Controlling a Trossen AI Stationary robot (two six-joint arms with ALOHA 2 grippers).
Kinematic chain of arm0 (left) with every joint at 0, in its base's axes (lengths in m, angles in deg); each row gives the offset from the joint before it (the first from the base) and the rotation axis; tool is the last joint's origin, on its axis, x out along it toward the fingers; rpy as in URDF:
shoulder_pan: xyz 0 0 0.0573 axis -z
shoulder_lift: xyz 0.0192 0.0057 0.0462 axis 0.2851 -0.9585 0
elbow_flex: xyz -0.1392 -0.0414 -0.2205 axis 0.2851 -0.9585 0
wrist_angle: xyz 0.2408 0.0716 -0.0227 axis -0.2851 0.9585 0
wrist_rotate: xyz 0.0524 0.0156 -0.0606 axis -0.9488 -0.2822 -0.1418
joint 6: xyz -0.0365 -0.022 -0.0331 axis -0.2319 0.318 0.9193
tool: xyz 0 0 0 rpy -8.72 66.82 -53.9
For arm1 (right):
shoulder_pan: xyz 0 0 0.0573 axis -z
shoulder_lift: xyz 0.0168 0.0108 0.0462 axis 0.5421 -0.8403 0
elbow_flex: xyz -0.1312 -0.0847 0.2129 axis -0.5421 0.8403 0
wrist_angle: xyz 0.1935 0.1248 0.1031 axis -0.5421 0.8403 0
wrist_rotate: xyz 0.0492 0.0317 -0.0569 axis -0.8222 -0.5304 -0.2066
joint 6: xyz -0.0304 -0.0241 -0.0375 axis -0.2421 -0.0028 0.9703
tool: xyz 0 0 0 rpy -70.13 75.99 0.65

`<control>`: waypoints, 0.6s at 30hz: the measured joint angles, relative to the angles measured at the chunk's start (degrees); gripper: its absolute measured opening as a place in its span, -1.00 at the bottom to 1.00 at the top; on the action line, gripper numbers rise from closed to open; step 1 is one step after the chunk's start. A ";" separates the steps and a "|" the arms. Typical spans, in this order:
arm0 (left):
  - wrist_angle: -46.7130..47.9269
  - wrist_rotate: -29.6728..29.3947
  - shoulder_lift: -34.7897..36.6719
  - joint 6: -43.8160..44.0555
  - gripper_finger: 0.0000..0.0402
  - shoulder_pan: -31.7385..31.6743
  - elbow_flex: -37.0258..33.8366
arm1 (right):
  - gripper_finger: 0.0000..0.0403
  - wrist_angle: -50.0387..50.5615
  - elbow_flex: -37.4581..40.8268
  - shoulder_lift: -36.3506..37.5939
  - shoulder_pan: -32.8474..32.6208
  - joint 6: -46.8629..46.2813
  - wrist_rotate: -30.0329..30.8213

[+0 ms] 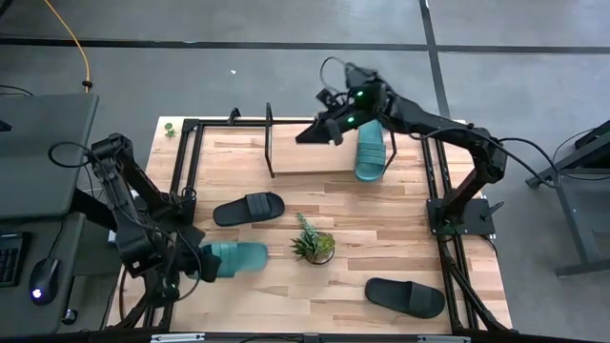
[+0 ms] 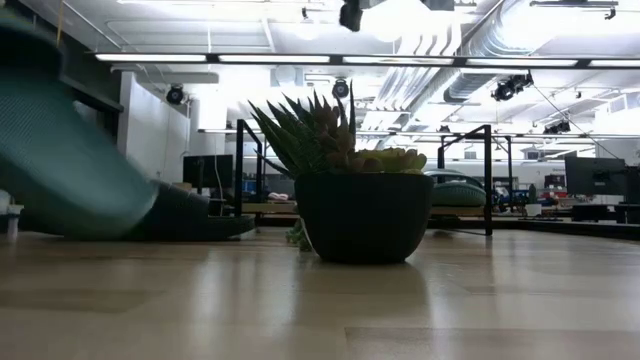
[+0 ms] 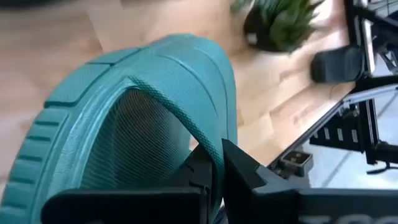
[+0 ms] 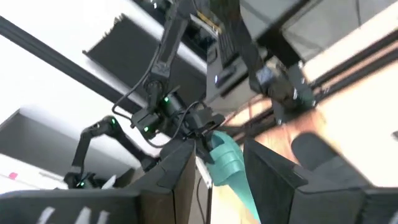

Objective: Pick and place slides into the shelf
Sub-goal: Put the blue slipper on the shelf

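From above, the left hand (image 1: 195,262) sits at the near left part of the tabletop (image 1: 381,238), its fingers clamped on one teal slide (image 1: 233,257) that points toward the potted plant (image 1: 313,245). The left wrist view shows what the overhead picture cannot: the fingers (image 3: 239,171) are pinched tight on the edge of that slide's wide strap (image 3: 155,87), with the ribbed sole rim filling most of the picture and the plant and a black slide (image 3: 339,62) farther off on the wood. The right hand (image 1: 324,129) hovers over the shelf (image 1: 305,162) at the far side of the tabletop, just beside the second teal slide (image 1: 370,152), which lies on the shelf's wooden board near its right end. In the right wrist view its fingers (image 4: 270,171) stand partly apart with nothing between them, so this hand is open and empty. The overhead view alone shows the two black slides: one (image 1: 249,208) lies in front of the shelf, left of the plant, and the other (image 1: 405,296) lies near the front right corner. The low view puts the plant's dark pot (image 2: 363,217) at centre, a blurred teal slide (image 2: 70,160) large at its left, and the shelved teal slide (image 2: 455,190) behind.
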 joint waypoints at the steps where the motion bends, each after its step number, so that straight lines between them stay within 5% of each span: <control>1: 2.73 -0.45 0.27 0.00 -0.96 0.00 1.59 | -0.37 0.13 0.00 0.75 0.40 0.06 0.20; 10: 22.02 -8.39 1.02 0.54 -0.96 -0.04 14.87 | -0.37 3.10 -0.02 5.80 1.55 3.53 4.70; 18: 28.79 -19.46 1.52 -2.04 -0.99 -2.83 21.95 | -0.37 4.64 -0.02 7.79 1.53 4.13 7.20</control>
